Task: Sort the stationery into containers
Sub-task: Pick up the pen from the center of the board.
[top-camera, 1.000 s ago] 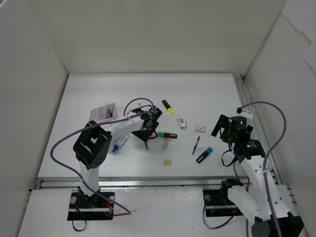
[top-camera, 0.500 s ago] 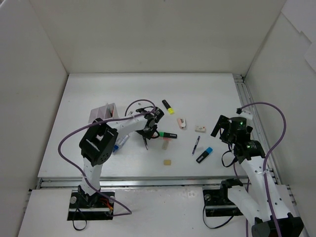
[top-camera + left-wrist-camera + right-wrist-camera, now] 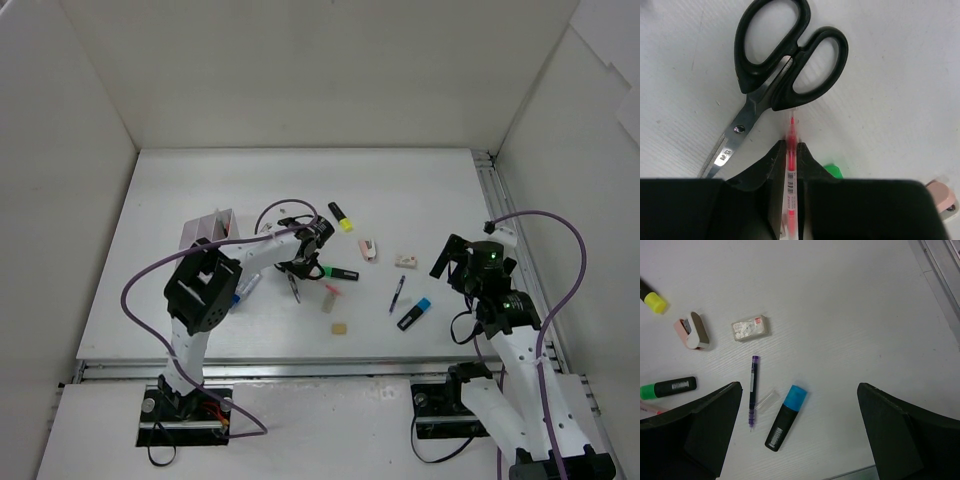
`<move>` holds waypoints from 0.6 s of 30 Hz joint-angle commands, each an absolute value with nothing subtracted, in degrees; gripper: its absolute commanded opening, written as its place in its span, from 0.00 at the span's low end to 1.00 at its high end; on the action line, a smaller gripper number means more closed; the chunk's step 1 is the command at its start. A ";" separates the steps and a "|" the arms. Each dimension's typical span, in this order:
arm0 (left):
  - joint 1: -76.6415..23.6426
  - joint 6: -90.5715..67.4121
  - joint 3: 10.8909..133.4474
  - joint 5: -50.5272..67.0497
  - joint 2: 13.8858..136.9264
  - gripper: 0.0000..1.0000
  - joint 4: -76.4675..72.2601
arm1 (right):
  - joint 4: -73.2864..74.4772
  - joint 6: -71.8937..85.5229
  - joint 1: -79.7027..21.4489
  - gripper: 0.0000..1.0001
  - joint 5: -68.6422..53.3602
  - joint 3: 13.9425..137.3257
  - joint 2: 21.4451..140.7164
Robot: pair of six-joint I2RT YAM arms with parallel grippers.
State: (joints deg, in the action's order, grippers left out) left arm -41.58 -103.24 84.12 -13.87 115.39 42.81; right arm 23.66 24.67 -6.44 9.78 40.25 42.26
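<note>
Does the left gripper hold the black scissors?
No, the left gripper pinches a thin red pen, and the scissors lie unheld just past its tips.

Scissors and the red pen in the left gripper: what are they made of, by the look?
Scissors: handles look glossy black plastic, soft highlights; blades bare metal, brushed sheen, rivet. Red pen: thin, probably translucent plastic, printed label; left gripper shut on it.

- Your left gripper (image 3: 791,148) has shut from partly open and now clamps the red pen (image 3: 791,130) beside the scissors (image 3: 785,65).
- Your left arm (image 3: 205,290) has swung its elbow right, toward the pen.
</note>
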 commanded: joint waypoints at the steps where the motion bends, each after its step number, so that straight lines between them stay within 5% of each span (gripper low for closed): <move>1: -41.92 -98.98 86.13 -18.10 112.42 0.00 45.54 | 21.97 25.58 -6.59 0.98 11.78 40.25 41.84; 10: -44.82 -84.75 90.01 -26.89 101.89 0.00 38.78 | 21.88 25.31 -6.50 0.98 12.22 40.17 41.05; 18: -43.25 -49.79 78.24 -30.94 86.94 0.00 8.93 | 21.80 24.70 -6.50 0.98 12.92 40.34 39.29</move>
